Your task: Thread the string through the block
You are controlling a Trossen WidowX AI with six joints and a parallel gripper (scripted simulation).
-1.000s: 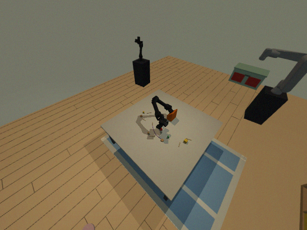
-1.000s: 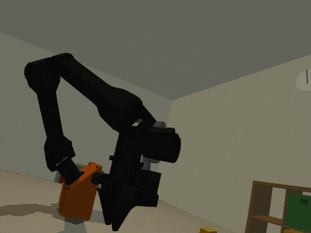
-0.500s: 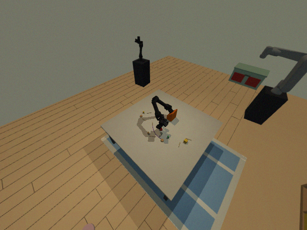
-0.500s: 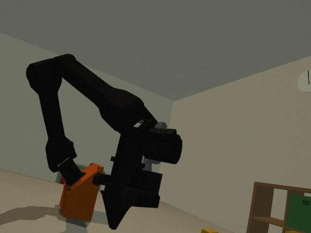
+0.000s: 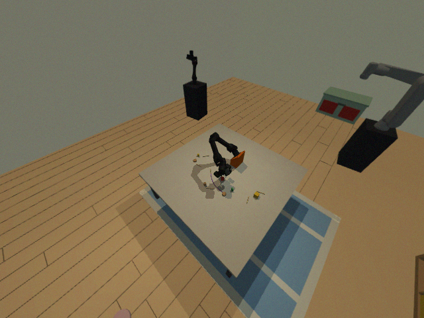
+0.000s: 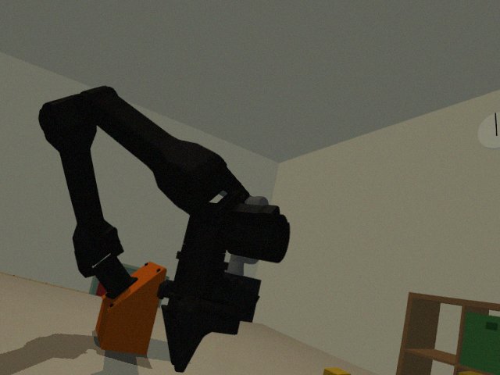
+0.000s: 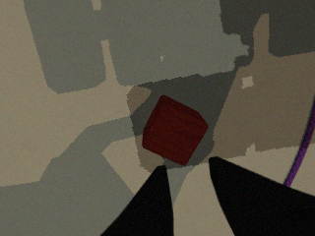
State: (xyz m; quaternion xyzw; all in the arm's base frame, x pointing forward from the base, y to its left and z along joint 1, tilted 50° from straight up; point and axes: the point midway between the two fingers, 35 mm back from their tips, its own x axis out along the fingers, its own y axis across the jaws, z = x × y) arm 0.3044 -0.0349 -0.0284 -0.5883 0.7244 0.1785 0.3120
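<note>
Clearly gripper (image 7: 187,172) hangs partly parted, empty, over a red cube (image 7: 174,130), a distractor. Purple string (image 7: 301,152) runs just right; stick not visible here. Follow string to stick, align jaws across it.

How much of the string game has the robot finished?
Nothing looks done yet. The hand is partly open and holds nothing; it hovers just beside a dark red cube, and no stick sits between its fingers. The purple string lies on the table at the side, not visibly through any block. Grabbing the stick, threading and pulling are all left.
</note>
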